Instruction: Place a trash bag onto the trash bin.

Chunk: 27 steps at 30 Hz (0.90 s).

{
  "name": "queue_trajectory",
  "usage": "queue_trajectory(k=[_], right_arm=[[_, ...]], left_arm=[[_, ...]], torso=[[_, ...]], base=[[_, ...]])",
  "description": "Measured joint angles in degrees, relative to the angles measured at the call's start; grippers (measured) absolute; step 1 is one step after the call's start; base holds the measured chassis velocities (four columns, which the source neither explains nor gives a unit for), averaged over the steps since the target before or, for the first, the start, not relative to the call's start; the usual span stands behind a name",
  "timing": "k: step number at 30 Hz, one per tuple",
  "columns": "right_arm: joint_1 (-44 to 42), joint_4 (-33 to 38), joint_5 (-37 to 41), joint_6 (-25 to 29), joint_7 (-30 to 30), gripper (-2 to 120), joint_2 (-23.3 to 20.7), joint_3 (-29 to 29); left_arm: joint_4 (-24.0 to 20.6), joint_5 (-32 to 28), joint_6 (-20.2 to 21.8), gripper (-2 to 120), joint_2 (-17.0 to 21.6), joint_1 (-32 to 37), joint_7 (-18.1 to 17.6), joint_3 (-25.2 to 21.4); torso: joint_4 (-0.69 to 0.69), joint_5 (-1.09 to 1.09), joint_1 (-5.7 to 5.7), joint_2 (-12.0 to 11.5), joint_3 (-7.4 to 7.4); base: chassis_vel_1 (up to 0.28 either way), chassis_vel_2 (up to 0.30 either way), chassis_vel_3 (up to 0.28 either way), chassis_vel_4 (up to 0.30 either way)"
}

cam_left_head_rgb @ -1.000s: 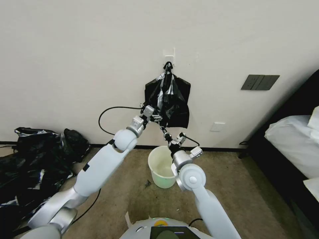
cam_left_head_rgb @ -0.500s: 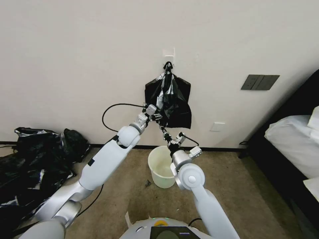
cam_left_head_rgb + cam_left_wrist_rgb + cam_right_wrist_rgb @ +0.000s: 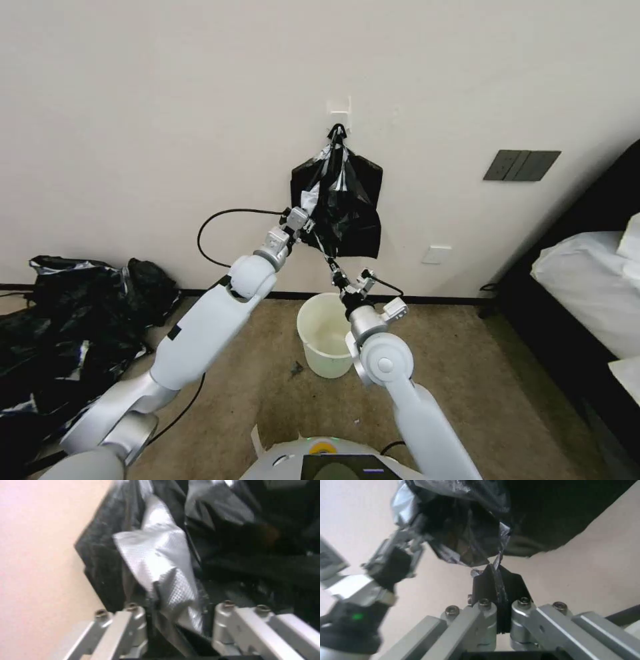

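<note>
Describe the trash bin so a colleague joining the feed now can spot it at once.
Start at the white hook on the cream wall, where black bags hang. Directly beneath, on the brown carpet by the skirting, stands the trash bin, just left of the right arm's elbow. It is the one pale, round, open bucket; everything else nearby on the floor is the crumpled black plastic heap.

This looks like a bedroom in a home or a hotel room. A plain cream painted wall (image 3: 167, 120) carries a dark grey rectangular switch panel (image 3: 521, 165) and, lower down, a small white socket plate (image 3: 437, 255). Right of the wall stands a bed with white bedding (image 3: 587, 280) on a dark frame. At the foot of the wall runs a dark skirting board (image 3: 440, 299), and below it lies worn brown-beige carpet (image 3: 253, 393).
</note>
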Motion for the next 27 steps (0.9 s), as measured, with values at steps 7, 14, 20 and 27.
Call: queue_trajectory(k=[7,14,20,27], right_arm=[[-1.09,0.29,-3.58,-0.61,-1.55,0,-0.56,0.95],[-3.25,3.01,-14.63,-1.15,-5.47,22,-2.23,0.04],[-4.01,6.24,-25.70,-2.28,-7.20,45,-5.16,0.60],[3.11,3.13,-37.55,-6.75,-6.56,69,-6.91,0.32]], left_arm=[[-4.17,-2.85,0.07,0,1.01,1.82,-1.21,-1.76],[-4.46,-5.22,-0.08,0,0.85,2.61,-3.26,-2.85],[-4.53,-6.01,-0.79,0,0.58,3.11,-4.38,-3.06],[-5.08,-6.39,-0.96,0,0.95,3.09,-4.46,-2.94]], torso=[[0.00,0.01,0.00,0.00,0.00],[0.00,0.00,0.00,0.00,0.00],[-0.02,0.00,0.00,0.00,0.00],[0.00,0.00,0.00,0.00,0.00]], base=[[0.000,0.000,0.000,0.000],[0.000,0.000,0.000,0.000],[0.000,0.000,0.000,0.000],[0.000,0.000,0.000,0.000]])
